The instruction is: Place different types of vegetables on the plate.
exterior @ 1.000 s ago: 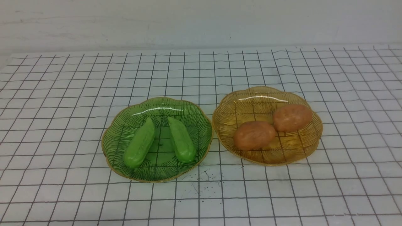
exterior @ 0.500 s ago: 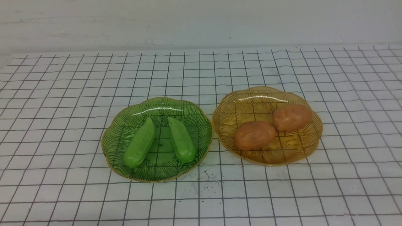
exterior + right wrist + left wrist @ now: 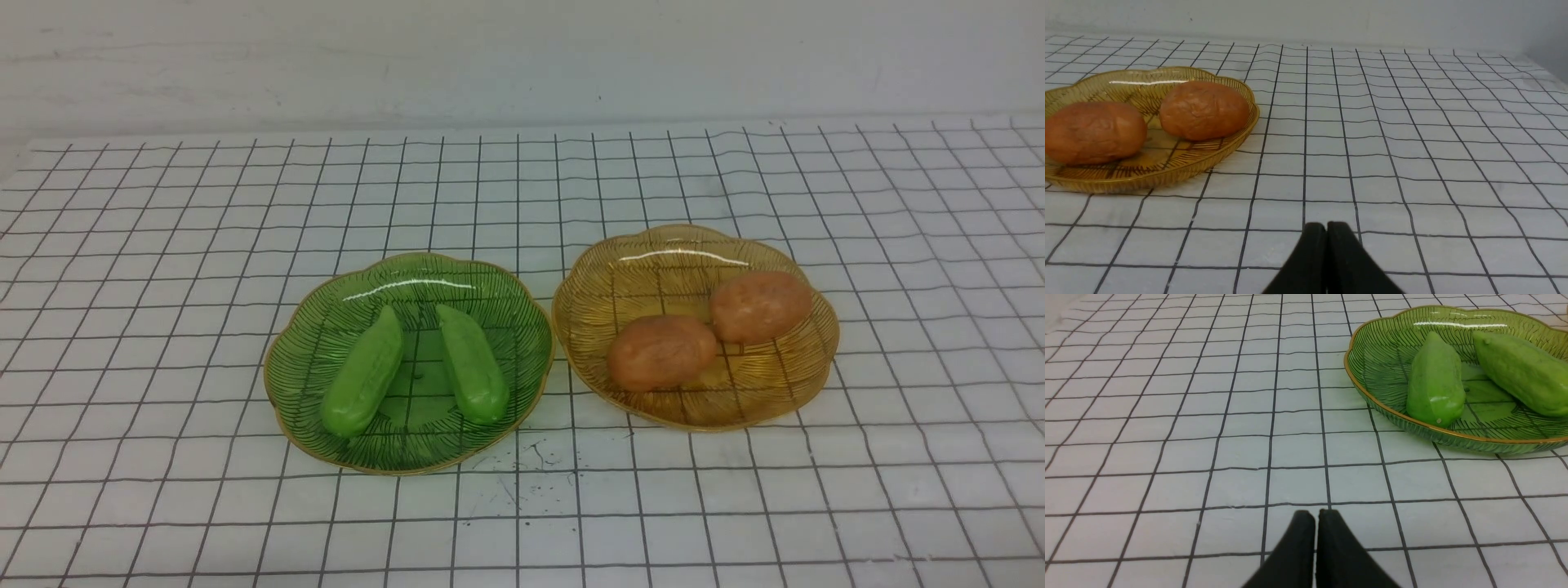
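Left wrist view shows my left gripper (image 3: 1316, 516) low over the checked cloth (image 3: 1208, 416), jaws pressed together, nothing between them. From its tips, the green plate (image 3: 1372, 363) lies at abt 1–2 o'clock, near but not touching. In it two green cucumbers: the nearer one (image 3: 1435, 381) has its blunt end toward me and the pointed end away, so its long axis runs nearly along my reach direction. The other cucumber (image 3: 1521, 371) lies beside it, more oblique.

My right gripper (image 3: 1327, 228) is the same, jaws closed and empty. From it the amber plate (image 3: 1147, 171) is at abt 10 o'clock, w/ two potatoes in it; the nearer potato (image 3: 1204, 109) lies w/ its long axis across my view, the second potato (image 3: 1092, 131) further to 9–10.

I judge: each plate has only one type, so no swap is needed. Left arm is nearer to cucumbers, right arm to potatoes. Both can stay closed.
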Motion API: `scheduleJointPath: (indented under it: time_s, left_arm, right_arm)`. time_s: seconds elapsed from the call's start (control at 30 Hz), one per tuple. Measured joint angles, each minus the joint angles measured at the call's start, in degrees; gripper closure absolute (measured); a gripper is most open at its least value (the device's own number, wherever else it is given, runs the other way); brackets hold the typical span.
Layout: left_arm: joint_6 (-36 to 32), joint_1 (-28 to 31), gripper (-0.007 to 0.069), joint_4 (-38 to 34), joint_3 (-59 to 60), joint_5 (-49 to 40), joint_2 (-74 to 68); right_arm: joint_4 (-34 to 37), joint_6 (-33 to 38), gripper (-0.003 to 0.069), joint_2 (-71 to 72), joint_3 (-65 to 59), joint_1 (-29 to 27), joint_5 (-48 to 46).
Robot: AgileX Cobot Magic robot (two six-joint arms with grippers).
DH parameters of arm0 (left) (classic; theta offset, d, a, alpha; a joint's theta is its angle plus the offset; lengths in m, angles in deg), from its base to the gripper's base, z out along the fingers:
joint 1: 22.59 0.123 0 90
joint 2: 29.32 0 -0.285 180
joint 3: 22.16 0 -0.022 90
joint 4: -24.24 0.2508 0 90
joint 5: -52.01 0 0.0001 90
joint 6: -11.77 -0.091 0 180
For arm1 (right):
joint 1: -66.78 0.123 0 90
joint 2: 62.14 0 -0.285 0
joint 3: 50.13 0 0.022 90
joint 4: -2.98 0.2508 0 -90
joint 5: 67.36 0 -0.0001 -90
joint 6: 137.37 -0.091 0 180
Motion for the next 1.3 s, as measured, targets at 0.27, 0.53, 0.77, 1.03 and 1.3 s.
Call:
scheduleJointPath:
  time_s: [0.27, 0.53, 0.77, 1.03, 1.3]
  left_arm:
    - [0.0, 0.1, 0.0632, 0.0, 0.0, 0.0, 0.0]
    - [0.0, 0.1, 0.0632, 0.0, 0.0, 0.0, 0.0]
    - [0.0, 0.1, 0.0632, 0.0, 0.0, 0.0, 0.0]
    - [0.0, 0.1, 0.0632, 0.0, 0.0, 0.0, 0.0]
    - [0.0, 0.1, 0.0632, 0.0, 0.0, 0.0, 0.0]
  right_arm:
    - [0.0, 0.0, 0.0673, 0.0, 0.1, 2.4, -0.5]
    - [0.0, 0.0, 0.0673, 0.0, 0.1, 2.4, -0.5]
    - [0.0, 0.0, 0.0673, 0.0, 0.1, 2.4, -0.5]
    - [0.0, 0.0, 0.0673, 0.0, 0.1, 2.4, -0.5]
    - [0.0, 0.0, 0.0673, 0.0, 0.1, 2.4, -0.5]
